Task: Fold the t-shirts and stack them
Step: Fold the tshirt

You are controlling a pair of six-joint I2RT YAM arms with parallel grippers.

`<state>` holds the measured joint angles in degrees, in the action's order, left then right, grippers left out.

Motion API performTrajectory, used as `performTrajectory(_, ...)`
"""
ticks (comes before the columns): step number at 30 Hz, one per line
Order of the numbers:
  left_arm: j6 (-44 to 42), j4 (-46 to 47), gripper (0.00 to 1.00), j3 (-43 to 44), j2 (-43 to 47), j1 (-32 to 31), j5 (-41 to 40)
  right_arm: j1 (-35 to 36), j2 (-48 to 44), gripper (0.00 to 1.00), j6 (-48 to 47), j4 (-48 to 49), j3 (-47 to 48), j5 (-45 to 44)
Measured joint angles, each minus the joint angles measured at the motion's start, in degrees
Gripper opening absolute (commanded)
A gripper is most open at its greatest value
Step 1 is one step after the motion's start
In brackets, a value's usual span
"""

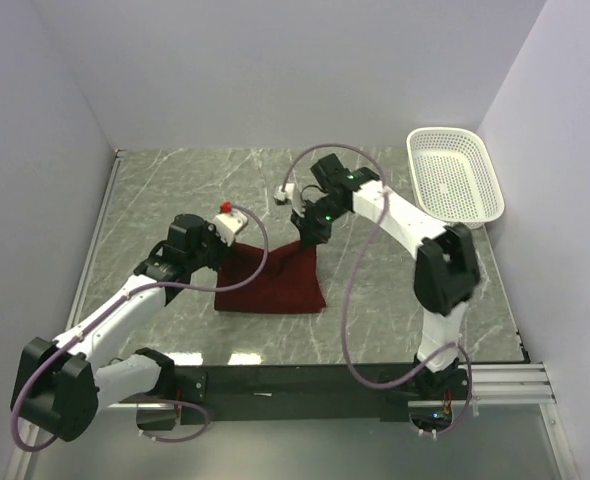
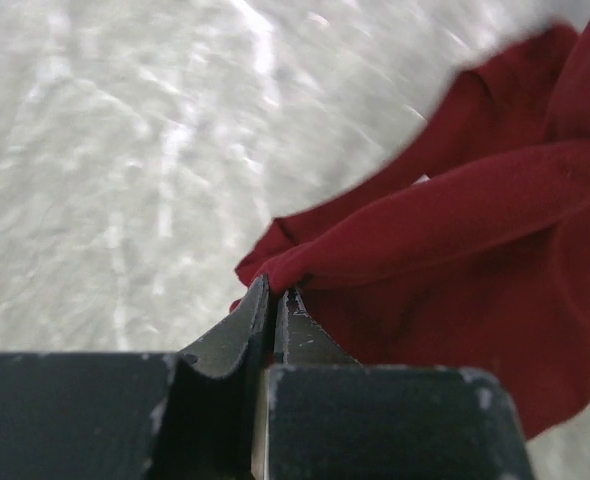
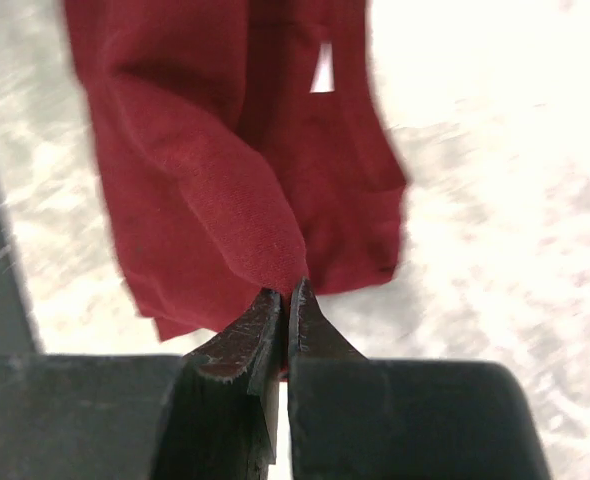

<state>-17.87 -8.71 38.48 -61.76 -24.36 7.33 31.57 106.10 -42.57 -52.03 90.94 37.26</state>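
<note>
A grey-green veined marble desk [image 1: 175,190] fills the floor of a white-walled booth, with walls close on the left, far and right sides and a black rail [image 1: 305,380] along the near edge. Bare stone lies open to the left of and beyond the cloth. The far right corner holds a white mesh basket [image 1: 455,175], well apart from the work.

The maroon t-shirt [image 1: 270,285] lies near the middle of the desk, toward the near side, as a roughly square, partly folded slab. Its far right corner is drawn up off the surface into a peak.

The left arm reaches in low from the near left, its elbow bent, to the shirt's far left edge. The right arm arches over from the right and points down at the raised peak.

The left gripper [image 2: 275,295] is closed, pinching a rolled fold of the soft, matte knit. The right gripper [image 3: 287,295] is likewise clamped on the cloth, which hangs from it in a loose drape. Both wrist views are blurred around the edges.
</note>
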Motion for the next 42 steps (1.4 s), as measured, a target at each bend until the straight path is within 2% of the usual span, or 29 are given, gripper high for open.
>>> performTrajectory(7,2.58,10.93,0.01,0.04,-6.14,4.59,-3.21,-0.37,13.14,0.0,4.79,2.08,11.69,-3.91)
performTrajectory(12,2.56,15.13,0.01,2.1,-19.52,5.9,-3.08,-0.5,16.41,0.0,8.33,4.02,12.48,-7.69)
performTrajectory(17,2.1,16.72,0.01,6.71,-28.81,7.02,-2.8,-0.87,17.42,0.0,11.15,5.64,12.5,-10.23)
performTrajectory(20,1.55,17.09,0.01,9.81,-32.0,7.34,-2.45,-1.31,17.42,0.06,12.31,6.86,12.5,-11.17)
performTrajectory(24,1.2,17.16,0.01,12.17,-33.44,7.65,-2.56,-1.86,17.42,0.1,13.64,8.96,12.46,-12.39)
performTrajectory(42,1.11,16.26,0.01,13.97,-35.34,8.81,-8.09,-1.9,21.92,0.08,17.25,10.12,16.76,-16.44)
